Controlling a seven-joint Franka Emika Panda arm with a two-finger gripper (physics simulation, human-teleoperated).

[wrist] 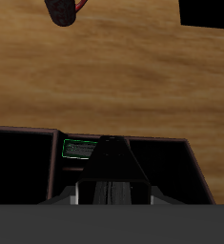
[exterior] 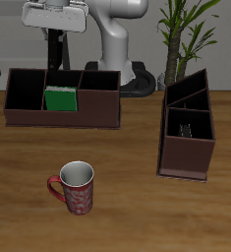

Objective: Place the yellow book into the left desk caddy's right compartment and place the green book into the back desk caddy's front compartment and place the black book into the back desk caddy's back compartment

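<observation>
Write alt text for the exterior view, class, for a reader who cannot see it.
A bright green hardcover book stands in a middle pocket of a wide dark brown open-top desk caddy at the back of a wooden table, with the robot's white gripper above it. A second dark brown caddy sits to one side, and a red patterned mug stands nearer the front edge.

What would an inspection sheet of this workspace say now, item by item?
Surface: wooden table, upright things only.
Job's things: green book stands in the back desk caddy; black book hangs above that caddy; a pale sliver lies in the right desk caddy, perhaps the yellow book, too small to tell.
Clutter: red mug nearer the table's front edge.
Grippers: gripper appears shut on the black book.
Cables: nothing seen.
Surroundings: potted plant behind the table.
</observation>
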